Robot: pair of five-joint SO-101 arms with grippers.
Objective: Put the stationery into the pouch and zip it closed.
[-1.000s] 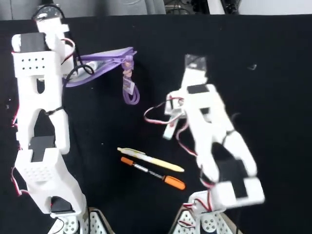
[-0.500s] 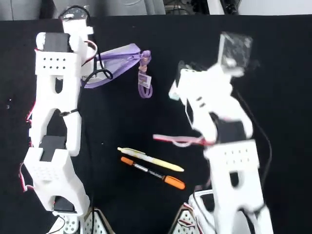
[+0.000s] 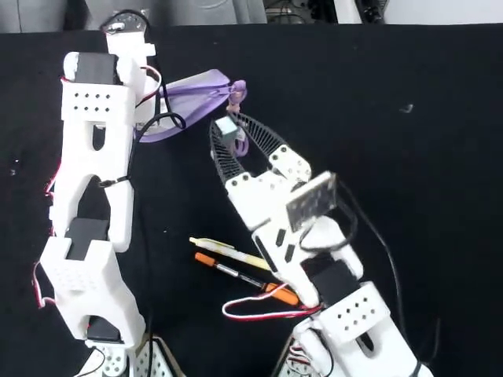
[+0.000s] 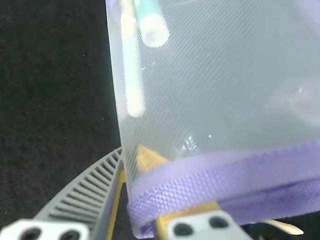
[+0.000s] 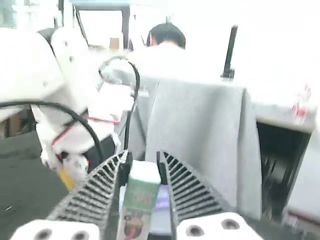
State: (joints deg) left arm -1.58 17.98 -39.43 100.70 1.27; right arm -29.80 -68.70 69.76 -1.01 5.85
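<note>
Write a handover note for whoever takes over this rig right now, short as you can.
Left end effector: shut on the pouch, at the table's far side.
Right end effector: shut on a small box, just beside the pouch.
Loose on the table: yellow pen, orange pen, side by side.
Done: two items show inside the pouch.
Left: box, both pens, then zip.

The pouch [image 4: 225, 90] is clear, finely ribbed plastic edged in woven purple cloth tape [image 4: 225, 175]. My right gripper [image 5: 142, 159] has matt, ribbed plastic fingers [image 5: 95, 192]. The eraser [image 5: 140, 195] wears a printed paper sleeve. The counter [image 3: 440, 157] is matt black.
</note>
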